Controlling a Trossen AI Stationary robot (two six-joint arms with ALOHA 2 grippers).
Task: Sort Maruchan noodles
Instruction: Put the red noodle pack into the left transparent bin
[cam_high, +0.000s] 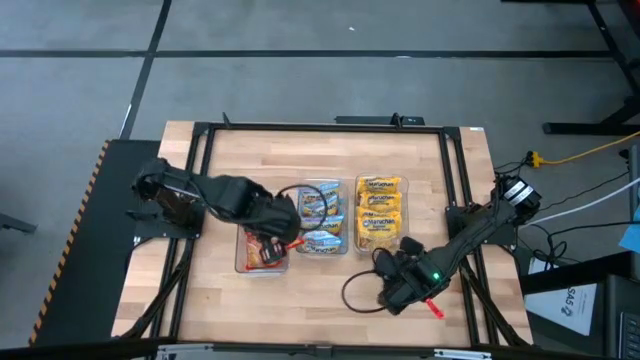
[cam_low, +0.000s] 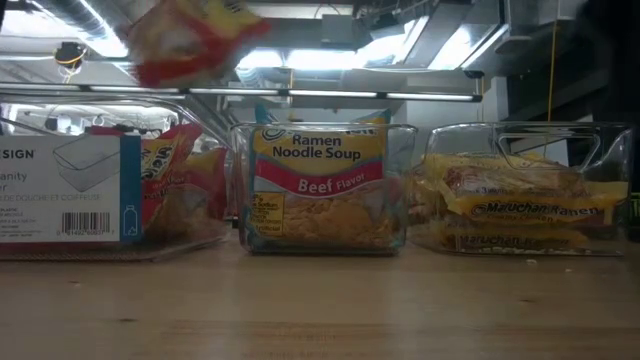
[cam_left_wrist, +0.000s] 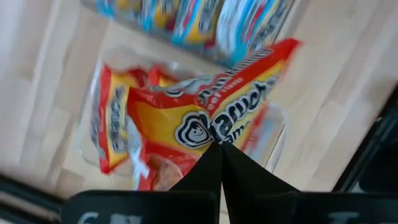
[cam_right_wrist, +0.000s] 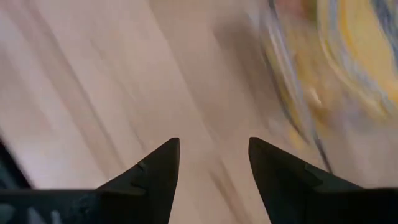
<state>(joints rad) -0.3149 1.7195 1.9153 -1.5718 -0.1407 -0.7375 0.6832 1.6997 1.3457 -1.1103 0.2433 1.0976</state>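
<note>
Three clear bins stand side by side mid-table. The left bin (cam_high: 262, 250) holds red packets, the middle bin (cam_high: 318, 222) blue ones, and the right bin (cam_high: 378, 215) yellow ones. My left gripper (cam_high: 284, 238) is over the left bin, shut on a red and yellow Maruchan packet (cam_left_wrist: 205, 118). That packet shows blurred, high in the low view (cam_low: 190, 40). My right gripper (cam_high: 384, 262) is open and empty (cam_right_wrist: 214, 162), low over bare table just near of the yellow bin. My left gripper pinches the red packet at one edge (cam_left_wrist: 216, 135) between its two fingertips. The fingers come from above, pointing down. The packet is lifted clear and hangs below the fingers, over the red packets (cam_left_wrist: 115, 124) in the left bin.
A packet reading "Beef Flavor" (cam_low: 318, 185) stands upright against the middle bin's near wall. The left bin carries a white label (cam_low: 65, 190). A black cable loop (cam_high: 352, 292) sticks out from my right gripper above the table. A black frame (cam_high: 200, 130) borders the wooden table.
</note>
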